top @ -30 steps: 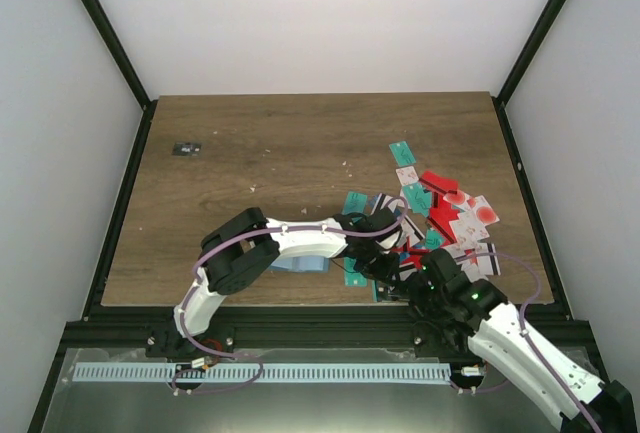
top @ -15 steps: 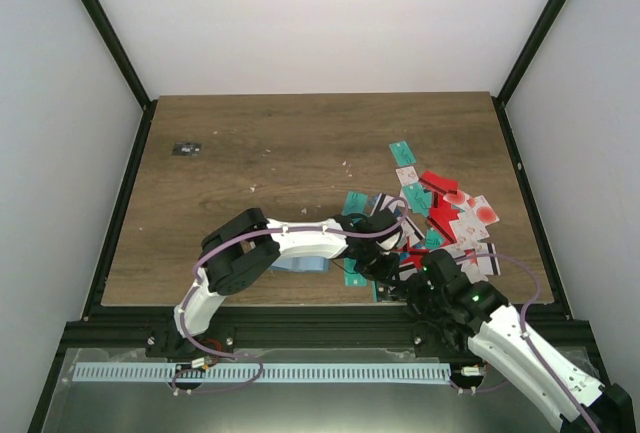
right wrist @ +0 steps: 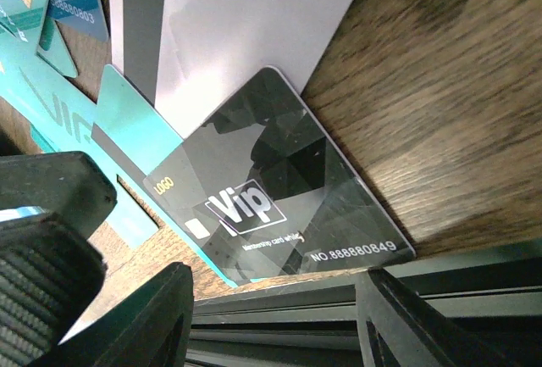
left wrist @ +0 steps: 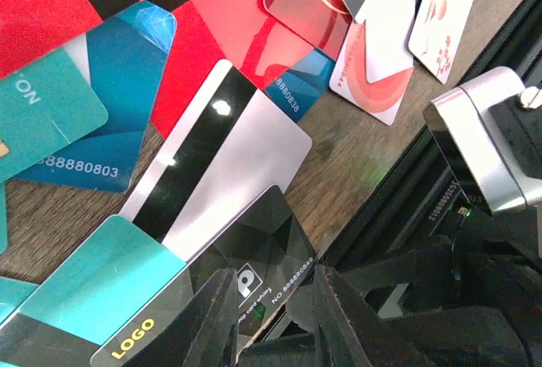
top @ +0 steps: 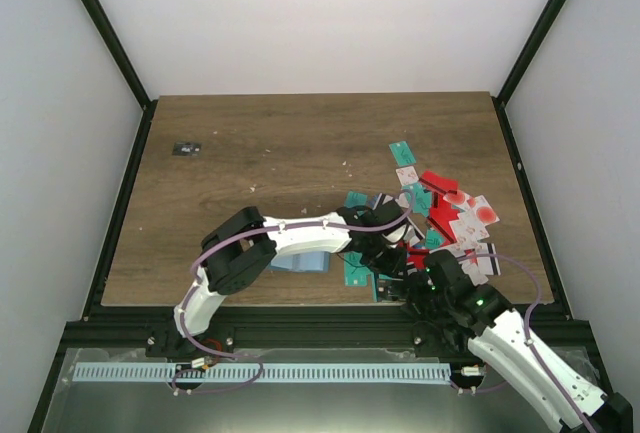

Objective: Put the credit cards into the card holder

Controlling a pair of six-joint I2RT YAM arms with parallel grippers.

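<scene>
**Table** (top: 270, 143): brown wood-grain top inside a dark frame.

**Credit cards** (top: 447, 215): a loose heap of thin plastic rectangles in teal, red, white and pink. It lies on the right half of the table and reaches down to the front edge. The cards overlap too much to count, and both arms hide the near part of the heap in the top view.

**Card holder** (top: 300, 262): a flat blue-grey wallet on the table, left of the heap and near the front edge. The left arm's white link covers its far side, so whether it is folded or spread cannot be told.

**Black card** (right wrist: 279, 180): glossy faceted black plastic with "Vip" in white, lying flat at the front edge. It overlaps a silver-grey card with a black stripe (left wrist: 229, 155) and a teal card.

**Left gripper** (left wrist: 271, 286): dark fingers a little apart, directly over the black card's near edge, which shows in the gap. Nothing is seen clamped, and whether the fingers touch the card cannot be made out.

**Right gripper** (right wrist: 273, 275): blurred black fingers spread wide at the front edge, facing the black card and holding nothing.

**Small black object** (top: 186, 149): at the far left of the table, well apart from the heap, too small to make out.
</scene>
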